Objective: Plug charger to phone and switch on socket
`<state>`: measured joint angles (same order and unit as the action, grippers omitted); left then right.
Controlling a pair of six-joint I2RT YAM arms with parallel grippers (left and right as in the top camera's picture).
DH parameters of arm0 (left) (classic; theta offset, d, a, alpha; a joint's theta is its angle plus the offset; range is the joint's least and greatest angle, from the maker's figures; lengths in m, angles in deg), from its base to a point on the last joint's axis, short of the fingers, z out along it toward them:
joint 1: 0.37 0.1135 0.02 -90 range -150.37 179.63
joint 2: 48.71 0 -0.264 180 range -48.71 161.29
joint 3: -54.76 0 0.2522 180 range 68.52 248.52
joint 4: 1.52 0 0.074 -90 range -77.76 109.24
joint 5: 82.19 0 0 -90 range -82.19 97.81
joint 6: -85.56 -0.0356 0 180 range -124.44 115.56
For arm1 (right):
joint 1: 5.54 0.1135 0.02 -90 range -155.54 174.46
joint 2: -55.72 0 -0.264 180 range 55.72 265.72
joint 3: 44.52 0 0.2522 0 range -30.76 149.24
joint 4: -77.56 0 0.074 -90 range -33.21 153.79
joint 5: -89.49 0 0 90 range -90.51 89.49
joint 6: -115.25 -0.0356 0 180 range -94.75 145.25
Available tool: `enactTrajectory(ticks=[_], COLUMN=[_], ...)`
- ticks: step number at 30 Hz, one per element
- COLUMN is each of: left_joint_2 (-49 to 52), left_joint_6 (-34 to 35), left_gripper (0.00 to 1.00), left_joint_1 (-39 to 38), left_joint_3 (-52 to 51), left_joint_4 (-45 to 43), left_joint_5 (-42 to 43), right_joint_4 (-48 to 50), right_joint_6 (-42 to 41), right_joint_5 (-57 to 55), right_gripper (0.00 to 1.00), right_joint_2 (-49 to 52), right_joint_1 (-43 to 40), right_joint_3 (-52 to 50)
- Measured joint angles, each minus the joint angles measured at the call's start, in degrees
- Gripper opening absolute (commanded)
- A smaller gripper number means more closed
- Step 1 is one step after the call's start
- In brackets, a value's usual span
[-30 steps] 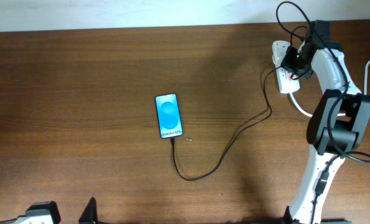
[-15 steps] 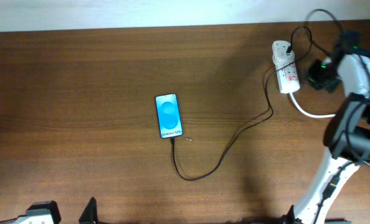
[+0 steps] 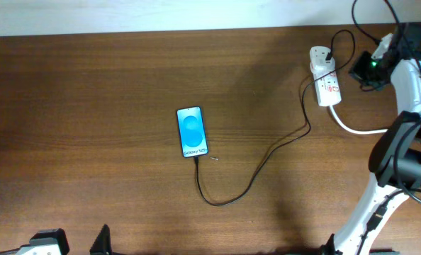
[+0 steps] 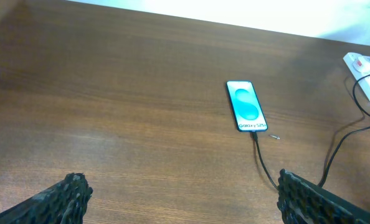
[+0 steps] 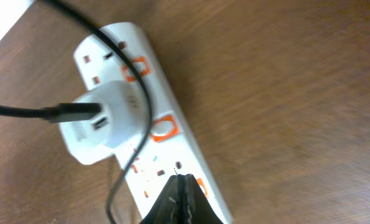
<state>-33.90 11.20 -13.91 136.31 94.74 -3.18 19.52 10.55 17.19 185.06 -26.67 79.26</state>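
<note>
The phone [image 3: 192, 132] lies face up mid-table, its blue screen lit. The charger's thin black cable [image 3: 217, 204] runs from the phone's lower end, loops toward the front and climbs right to a white plug [image 5: 101, 124] seated in the socket [image 3: 325, 76]. In the left wrist view the phone [image 4: 246, 106] and cable [image 4: 263, 163] lie ahead. My right gripper [image 5: 182, 178] is shut and empty, its tips hovering over the socket's [image 5: 166, 134] near end beside an orange switch [image 5: 200, 186]. Overhead, the right gripper [image 3: 354, 69] hangs just right of the strip. My left gripper [image 4: 188, 199] is open, high at the front.
A thick white cord [image 3: 356, 127] leaves the socket and curves right beneath my right arm [image 3: 398, 152]. Black arm wiring [image 3: 370, 14] arcs over the back right corner. The table's back edge [image 3: 161, 31] meets a white wall.
My right gripper has swung right, from directly over the socket to its right side. Phone, cable and left gripper have stayed put.
</note>
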Motion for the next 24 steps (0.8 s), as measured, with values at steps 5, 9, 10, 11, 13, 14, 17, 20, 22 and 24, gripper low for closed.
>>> enactTrajectory(ticks=[5,9,10,11,13,14,17,20,22,24], left_joint_2=[0.00,0.00,0.00,0.00,0.00,0.00,0.00,0.00,0.00,0.00], left_joint_6=[0.00,0.00,0.00,0.00,0.00,0.00,0.00,0.00,0.00,0.00], left_gripper=[0.99,0.99,0.99,0.99,0.99,0.99,0.99,0.99,0.99,0.99], left_joint_1=[-0.02,-0.02,0.00,-0.02,0.00,-0.02,-0.02,-0.02,-0.02,-0.02], left_joint_3=[0.00,0.00,0.00,0.00,0.00,0.00,0.00,0.00,0.00,0.00], left_joint_4=[0.00,0.00,0.00,0.00,0.00,0.00,0.00,0.00,0.00,-0.02], left_joint_5=[0.00,0.00,0.00,0.00,0.00,0.00,0.00,0.00,0.00,0.00], right_joint_4=[1.75,3.78,4.28,4.66,5.73,6.14,7.98,8.79,9.77,10.36], right_joint_6=[0.13,0.11,-0.07,-0.17,-0.33,-0.31,-0.35,-0.37,-0.35,-0.35], right_joint_5=[-1.09,-2.43,-2.64,-2.64,-2.64,-2.62,-2.64,-3.69,-4.35,-4.76], right_gripper=[0.04,0.04,0.04,0.04,0.04,0.04,0.04,0.04,0.04,0.04], right_joint_2=[2.23,4.24,4.85,5.25,5.90,6.12,6.29,6.29,6.29,6.29], right_joint_1=[1.44,1.84,1.90,2.01,2.47,2.91,4.37,5.07,5.05,5.09], right_joint_3=[-0.04,-0.37,-0.39,-0.44,-0.44,-0.44,-0.44,-0.52,-0.55,-0.55])
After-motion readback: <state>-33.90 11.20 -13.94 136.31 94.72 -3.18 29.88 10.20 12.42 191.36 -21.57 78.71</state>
